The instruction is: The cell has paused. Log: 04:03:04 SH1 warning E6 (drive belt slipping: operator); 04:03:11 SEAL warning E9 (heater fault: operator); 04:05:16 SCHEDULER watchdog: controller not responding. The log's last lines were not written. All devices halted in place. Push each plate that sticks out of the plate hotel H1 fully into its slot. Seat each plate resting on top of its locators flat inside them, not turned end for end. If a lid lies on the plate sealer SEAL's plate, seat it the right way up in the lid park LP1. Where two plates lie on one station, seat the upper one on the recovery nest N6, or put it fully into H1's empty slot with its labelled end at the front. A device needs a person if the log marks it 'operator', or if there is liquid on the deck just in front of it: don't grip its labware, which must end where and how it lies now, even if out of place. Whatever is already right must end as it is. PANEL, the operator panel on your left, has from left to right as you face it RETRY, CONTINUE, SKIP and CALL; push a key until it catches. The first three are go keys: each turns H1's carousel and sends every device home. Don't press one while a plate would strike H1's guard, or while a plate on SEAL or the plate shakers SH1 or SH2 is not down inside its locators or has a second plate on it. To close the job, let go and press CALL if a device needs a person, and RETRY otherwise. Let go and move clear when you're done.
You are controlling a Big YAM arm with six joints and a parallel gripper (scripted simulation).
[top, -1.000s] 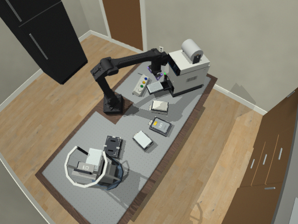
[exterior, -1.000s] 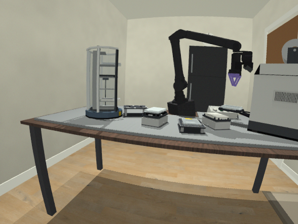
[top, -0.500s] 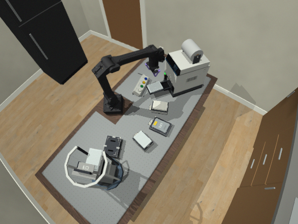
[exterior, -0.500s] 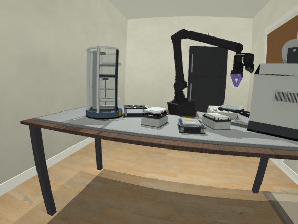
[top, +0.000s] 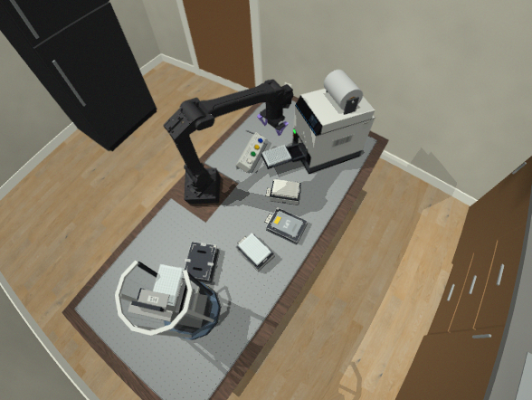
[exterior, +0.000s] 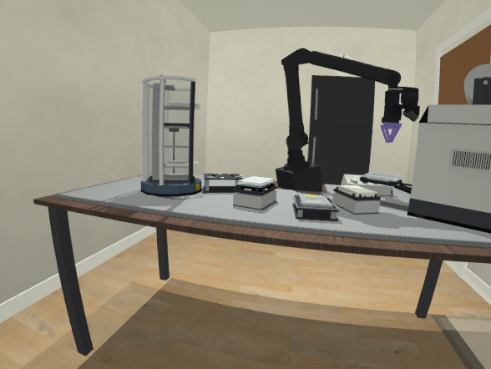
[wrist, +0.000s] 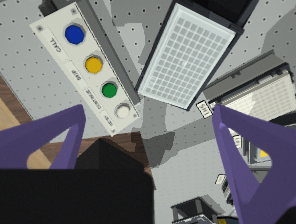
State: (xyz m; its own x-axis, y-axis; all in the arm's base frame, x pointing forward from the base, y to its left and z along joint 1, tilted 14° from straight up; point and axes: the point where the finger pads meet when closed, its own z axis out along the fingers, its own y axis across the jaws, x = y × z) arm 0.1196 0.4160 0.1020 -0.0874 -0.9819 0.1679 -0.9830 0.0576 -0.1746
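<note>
your gripper [exterior: 391, 134] hangs high over the far end of the deck with its purple fingers spread wide and nothing between them. directly beneath it the wrist view shows the operator panel [wrist: 85, 70] with its four keys in a row, and the blue call key [wrist: 74, 34] sits at the end farthest from the arm's base.

just beside the panel, a white well plate [wrist: 186, 55] lies on the dark tray of the plate sealer [top: 337, 127]. that device is flagged for a person, so leave this plate exactly where it is and keep the fingers away from it on the way down.

judging by where you hover, the step in hand is the closing press on call. before descending, slide the wrist along the panel until one fingertip, not the gap between them, stands over the blue key. consider closing the fingers first so you press with a single blunt tip and cannot catch the yellow key [wrist: 93, 64] next to it. come straight down and push until the key catches.

farther along the deck stand two shakers [top: 286, 190], the lid park [top: 286, 224] and the plate hotel [top: 131, 312]; from here you cannot tell whether every plate there is seated.
</note>
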